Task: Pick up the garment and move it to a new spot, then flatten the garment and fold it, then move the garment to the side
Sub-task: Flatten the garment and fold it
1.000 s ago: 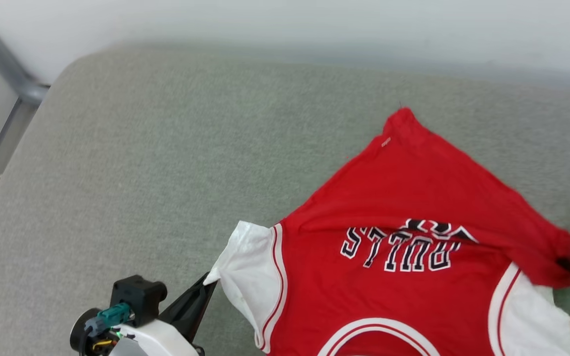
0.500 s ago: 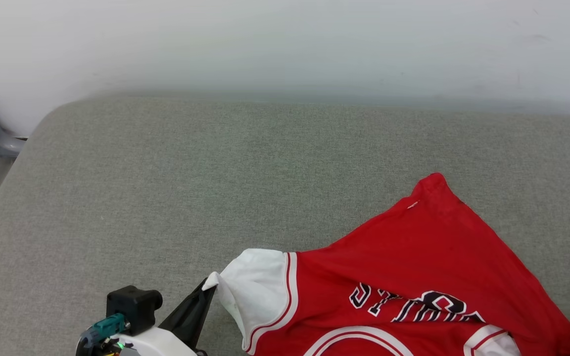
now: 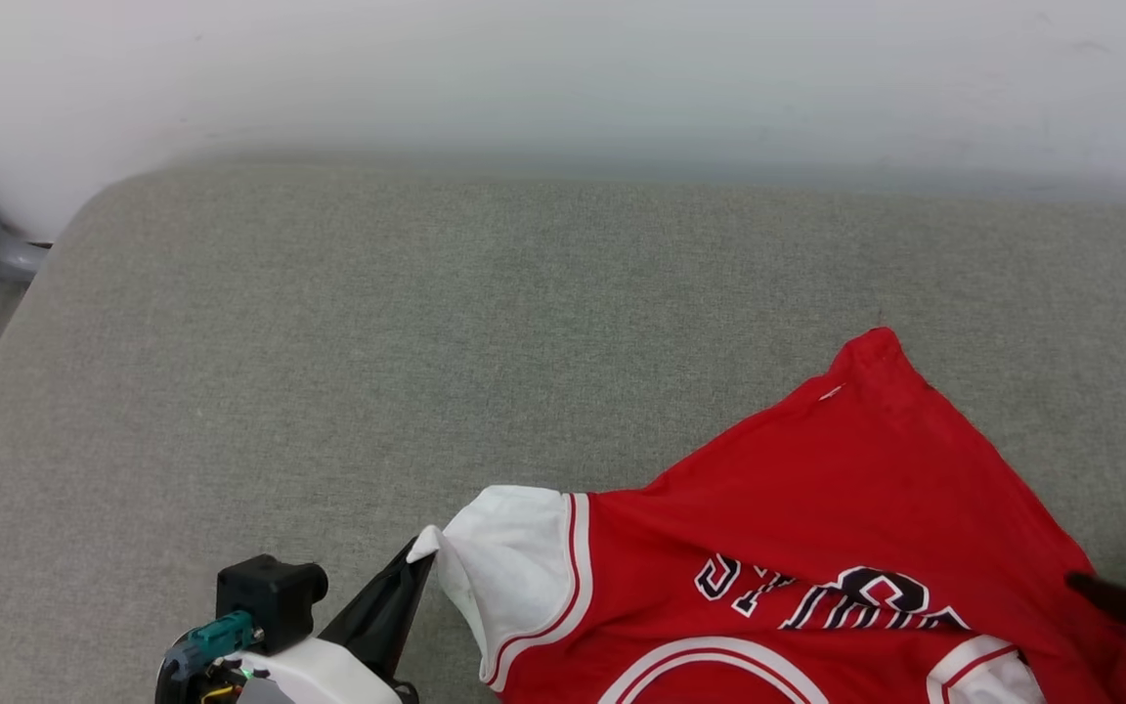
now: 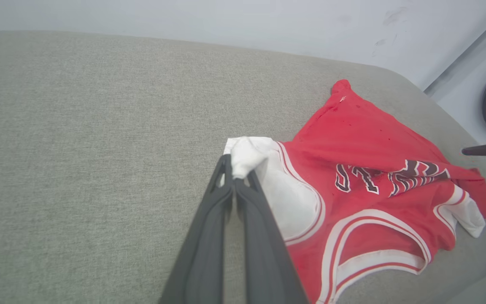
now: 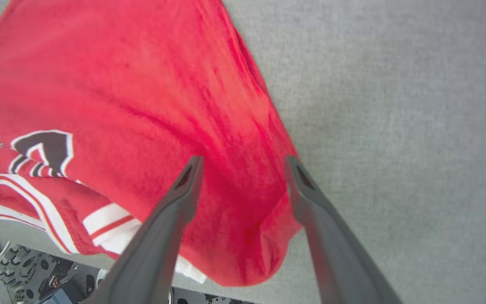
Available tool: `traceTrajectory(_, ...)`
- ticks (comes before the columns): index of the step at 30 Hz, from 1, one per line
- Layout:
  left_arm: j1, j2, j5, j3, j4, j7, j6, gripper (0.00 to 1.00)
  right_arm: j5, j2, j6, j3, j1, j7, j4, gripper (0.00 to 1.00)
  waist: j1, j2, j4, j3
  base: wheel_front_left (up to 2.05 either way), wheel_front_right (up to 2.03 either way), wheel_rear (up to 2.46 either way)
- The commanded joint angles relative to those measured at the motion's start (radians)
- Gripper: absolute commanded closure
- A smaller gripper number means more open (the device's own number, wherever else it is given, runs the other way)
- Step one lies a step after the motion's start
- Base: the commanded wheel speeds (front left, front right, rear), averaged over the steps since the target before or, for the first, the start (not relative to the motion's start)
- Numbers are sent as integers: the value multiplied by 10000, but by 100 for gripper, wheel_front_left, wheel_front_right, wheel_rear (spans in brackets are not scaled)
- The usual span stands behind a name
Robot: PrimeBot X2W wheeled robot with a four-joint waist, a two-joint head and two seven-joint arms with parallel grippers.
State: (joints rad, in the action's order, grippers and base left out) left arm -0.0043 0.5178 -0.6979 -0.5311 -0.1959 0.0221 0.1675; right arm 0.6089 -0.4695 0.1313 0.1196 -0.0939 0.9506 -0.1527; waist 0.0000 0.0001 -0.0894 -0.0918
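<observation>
The garment (image 3: 817, 508) lies on the grey cushion, short of its near edge, with open room leftward; left tool (image 4: 232, 177) pinches a white sleeve (image 4: 247, 154), right tool (image 5: 243, 169) spread open over red cloth.

The garment (image 3: 817, 508) is laid on the worktop (image 3: 328, 342), near right, wall (image 3: 563, 78) behind. Its left sleeve tip (image 4: 245, 154) is pinched in the left hand (image 3: 418, 559); the right hand (image 5: 243, 162) is placed, fingers (image 5: 182, 194) parted, over its right edge.

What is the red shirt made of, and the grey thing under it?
The red T-shirt with white sleeves looks like thin, matte knit cloth: it creases and drapes. The grey-green cushioned surface seems covered in coarse woven fabric, with a speckled weave; its filling is hidden.
</observation>
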Motion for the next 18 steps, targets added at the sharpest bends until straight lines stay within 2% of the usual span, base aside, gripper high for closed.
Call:
traceTrajectory(1, -114, -18, 87, 6, -34, -27, -18, 100, 18, -9, -10, -3, -298, 124, 238, 0, 0, -1, -89, -141, 0, 0, 0)
traceTrajectory(5, -292, -40, 173, -75, -84, -30, -83, 100, -85, -92, -11, -200, -1145, 585, 971, 0, 0, -1, -318, -442, 0, 0, 0)
traceTrajectory(9, -532, -81, 273, -167, -215, -5, -126, 100, -279, 62, -10, -423, -2254, 1171, 1208, 0, 0, -1, -641, -879, 0, 0, 0)
traceTrajectory(18, -1113, -358, 546, -470, -331, 20, -273, 100, -1212, 257, -11, -620, -4186, 1895, 115, 0, 0, -1, -1626, -1984, 0, 0, 0)
